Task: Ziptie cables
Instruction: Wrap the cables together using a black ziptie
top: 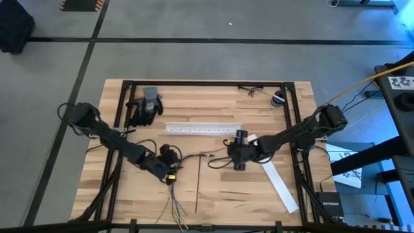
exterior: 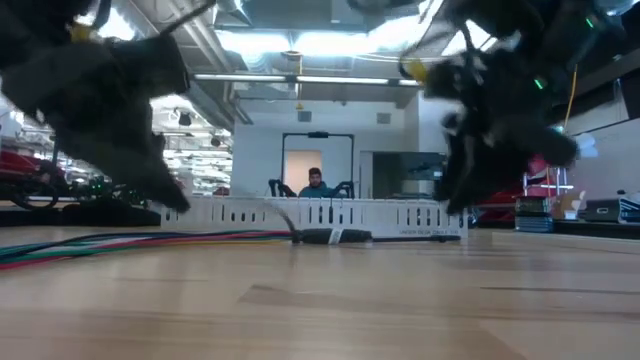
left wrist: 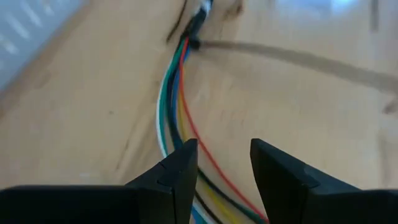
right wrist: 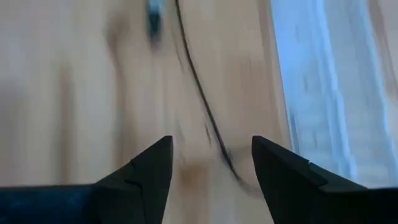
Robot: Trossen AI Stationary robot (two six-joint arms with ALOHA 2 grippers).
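The cables (top: pixel 174 200) lie on the wooden table as a loose bundle of green, white, blue, red and yellow wires (left wrist: pixel 177 93). They fan out toward the near edge and gather into a dark sleeve (exterior: pixel 330 236) at mid-table. My left gripper (left wrist: pixel 224 149) is open, slanting down over the wires, which run under the gap between its fingers; it shows in the high view (top: pixel 169 169). A straight black ziptie (top: pixel 197 188) lies just right of the wires. My right gripper (right wrist: pixel 211 146) is open above the table (top: pixel 238 160), right of the sleeve, with nothing between its fingers.
A white slotted channel (top: pixel 202 128) lies across the table beyond both grippers, and a white strip (top: pixel 279 184) lies at the near right. Dark gloves (top: pixel 145 107), glasses (top: pixel 251 90) and a small roll (top: pixel 278 98) sit at the far edge. A person (exterior: pixel 316 182) sits in the room behind.
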